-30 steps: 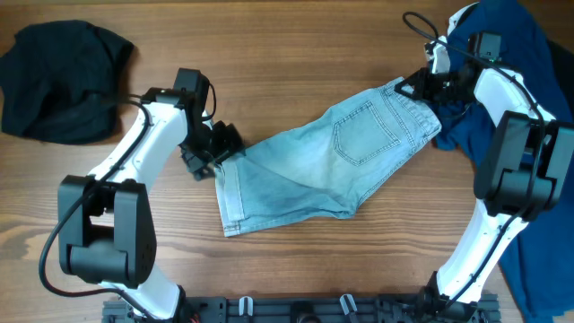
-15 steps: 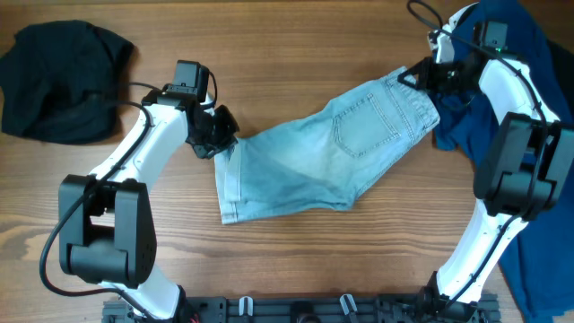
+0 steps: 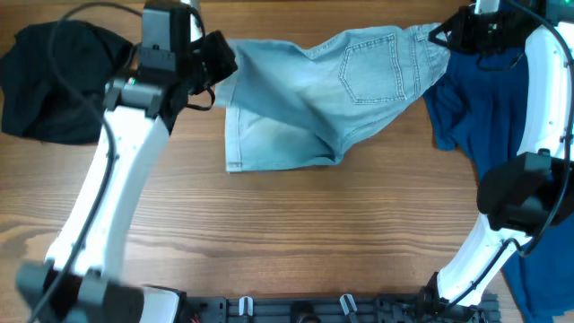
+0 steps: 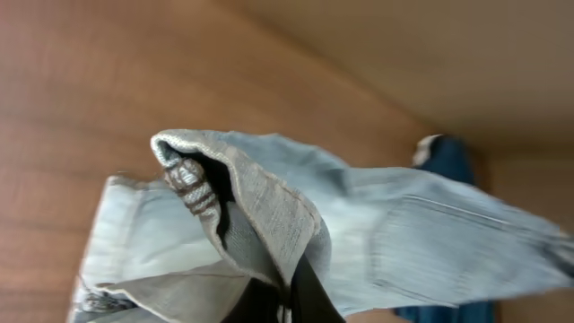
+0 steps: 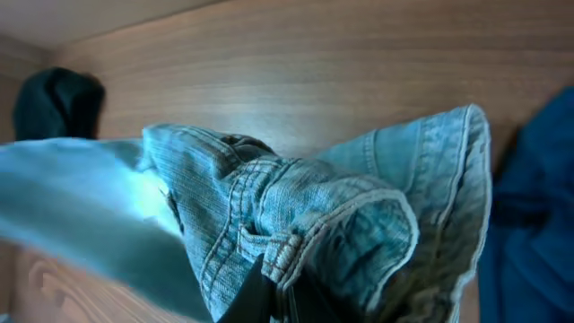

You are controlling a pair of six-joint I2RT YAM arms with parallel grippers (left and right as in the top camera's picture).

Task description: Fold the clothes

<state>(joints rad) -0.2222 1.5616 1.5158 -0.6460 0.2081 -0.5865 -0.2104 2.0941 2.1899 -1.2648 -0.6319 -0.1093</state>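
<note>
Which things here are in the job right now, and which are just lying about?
In hand: pale-blue denim shorts, gripped at opposite ends by the left pincer and right pincer.
Lying about: black garment at far left; dark-blue garment at right, neither gripped.

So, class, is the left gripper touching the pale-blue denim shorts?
Touching. The left wrist view shows the left gripper shut on a fold of the denim shorts, with the fabric pinched in its jaws.

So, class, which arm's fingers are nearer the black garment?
Left. The left fingers, shut on the denim shorts, are well above and to the right of the black garment; the right fingers grip the shorts' other end, across the table by the dark-blue garment.
</note>
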